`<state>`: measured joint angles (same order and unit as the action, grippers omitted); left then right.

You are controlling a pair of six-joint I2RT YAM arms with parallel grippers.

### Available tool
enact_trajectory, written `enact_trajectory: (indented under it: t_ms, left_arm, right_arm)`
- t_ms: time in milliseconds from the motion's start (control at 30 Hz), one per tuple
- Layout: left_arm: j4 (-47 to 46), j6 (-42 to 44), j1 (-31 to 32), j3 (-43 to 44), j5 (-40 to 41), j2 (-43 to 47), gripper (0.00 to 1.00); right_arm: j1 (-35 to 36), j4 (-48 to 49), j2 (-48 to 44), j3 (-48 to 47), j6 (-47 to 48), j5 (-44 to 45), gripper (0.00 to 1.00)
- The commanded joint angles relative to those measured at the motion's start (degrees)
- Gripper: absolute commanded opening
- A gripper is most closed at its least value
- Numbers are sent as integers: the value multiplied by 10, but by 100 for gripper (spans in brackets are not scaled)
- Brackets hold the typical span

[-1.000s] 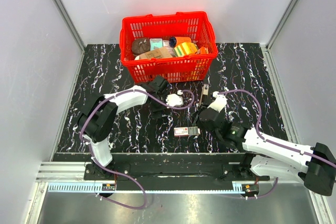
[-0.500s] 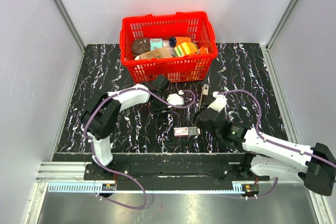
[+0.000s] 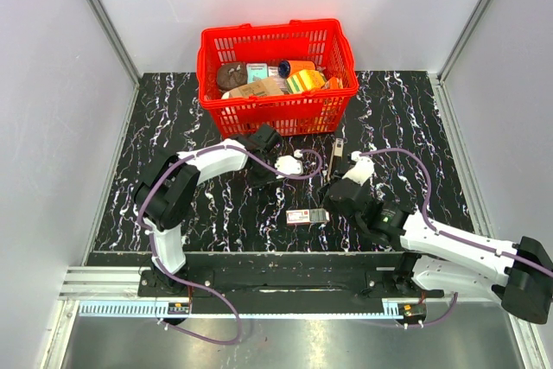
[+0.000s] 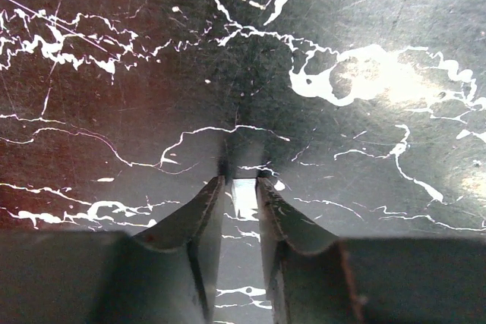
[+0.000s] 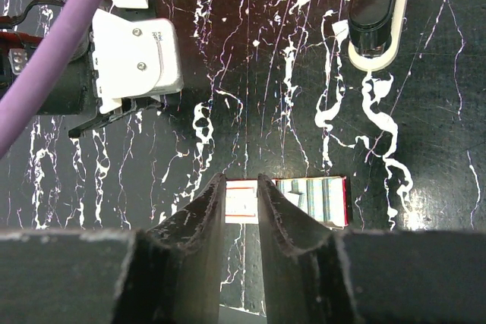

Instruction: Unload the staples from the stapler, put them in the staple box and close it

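The stapler (image 3: 338, 157) lies on the black marble table (image 3: 173, 127) in front of the basket. It is slim, with a dark top on a pale base, and shows at the upper right of the right wrist view (image 5: 376, 13). My left gripper (image 3: 260, 181) points down at the table left of it. Its fingers (image 4: 241, 181) are shut on a small pale shiny strip (image 4: 244, 196) that looks like staples. My right gripper (image 3: 328, 205) hovers just over the left end of a red-and-white box (image 5: 304, 201). Its jaws (image 5: 241, 178) are narrowly open and hold nothing.
A red basket (image 3: 275, 114) full of packets stands at the back centre. The small red-and-white box (image 3: 308, 216) lies near the front edge between the arms. The left wrist's white camera block (image 5: 137, 55) and purple cable (image 5: 61, 51) sit close to my right gripper.
The left jaws have closed from wide to a narrow gap. The right jaws have narrowed a little. Both arms have barely shifted.
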<state>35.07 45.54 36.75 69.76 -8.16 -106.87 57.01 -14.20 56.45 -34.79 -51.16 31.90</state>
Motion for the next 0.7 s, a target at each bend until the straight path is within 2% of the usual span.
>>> enact_trajectory:
  t_ms: [0,133,400,667]
  left_arm:
    - [3,-8,0,-8,21,11,23]
    - [16,-19,-1,-1,12,17,11]
    - [44,-53,0,27,-11,43,9]
    - [112,-158,-23,185,-111,103,2]
  right_arm:
    - [-2,20,-13,0,5,10,28]
    - [-2,19,-19,0,6,11,28]
    - [-2,11,-30,-10,13,13,27]
    - [-2,5,-41,-66,47,-1,28]
